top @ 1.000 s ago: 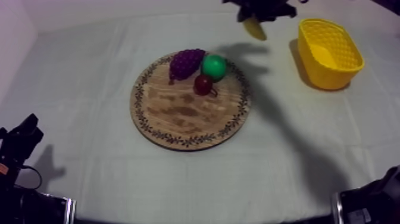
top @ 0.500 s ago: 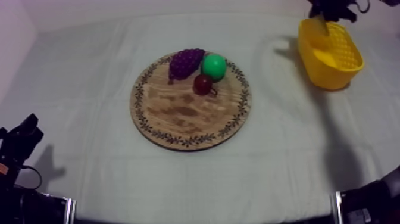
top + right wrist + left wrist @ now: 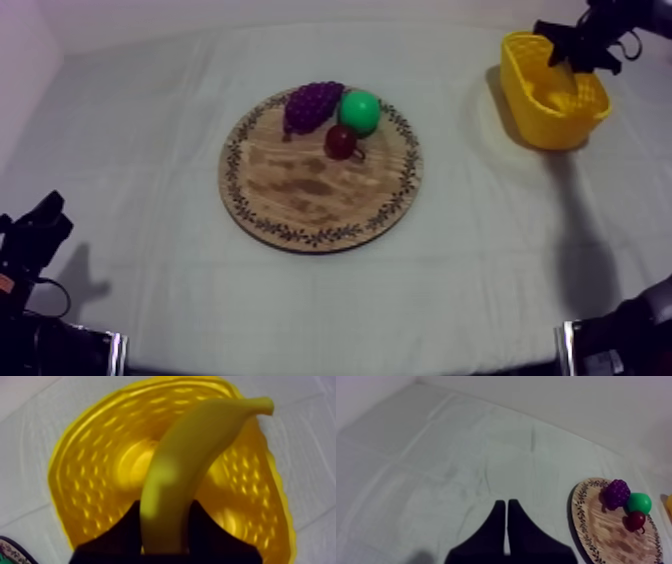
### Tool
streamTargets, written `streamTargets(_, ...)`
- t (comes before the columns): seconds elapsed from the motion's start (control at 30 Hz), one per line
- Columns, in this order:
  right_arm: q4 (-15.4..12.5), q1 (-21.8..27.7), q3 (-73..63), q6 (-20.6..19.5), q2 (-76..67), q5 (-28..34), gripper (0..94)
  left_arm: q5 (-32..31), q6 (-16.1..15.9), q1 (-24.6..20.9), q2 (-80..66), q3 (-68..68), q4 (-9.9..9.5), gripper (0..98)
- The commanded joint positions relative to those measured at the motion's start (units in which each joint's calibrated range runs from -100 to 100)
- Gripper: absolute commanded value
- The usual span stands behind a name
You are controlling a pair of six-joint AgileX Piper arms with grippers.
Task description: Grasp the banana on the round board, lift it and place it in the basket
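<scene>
Over the yellow basket (image 3: 85, 501) at the far right of the desk (image 3: 140, 140), the right jaws grip the banana (image 3: 185, 461), its tip reaching across the basket's open mouth. The left jaws lie pressed together on nothing, well apart from the wooden board (image 3: 596, 526).

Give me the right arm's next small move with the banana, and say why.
Probably lower a little and open the right gripper. It is shut on the banana, and the right wrist view shows the banana hanging over the open mouth of the yellow basket, so a release from here should drop it inside.
</scene>
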Motion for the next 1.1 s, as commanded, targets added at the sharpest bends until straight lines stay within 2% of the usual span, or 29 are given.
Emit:
streamTargets(0.0, 0.24, -0.12, 0.74, -0.32, 0.34, -0.79, 12.7, 0.01, 0.00, -0.02, -0.03, 0.03, -0.01, 0.1)
streamTargets(0.4, -0.15, -0.48, 0.31, 0.14, 4.50, -4.06, 14.5, 0.01, 0.00, -0.02, -0.03, 0.03, -0.01, 0.1)
streamTargets(0.7, 0.61, -2.08, 0.73, -1.12, 5.44, -4.58, 28.4, 0.01, 0.00, -0.02, -0.03, 0.03, -0.01, 0.1)
streamTargets(1.07, 1.69, -1.57, -0.26, -2.91, 4.07, -3.72, 39.3, 0.01, 0.00, -0.02, -0.03, 0.03, -0.01, 0.1)
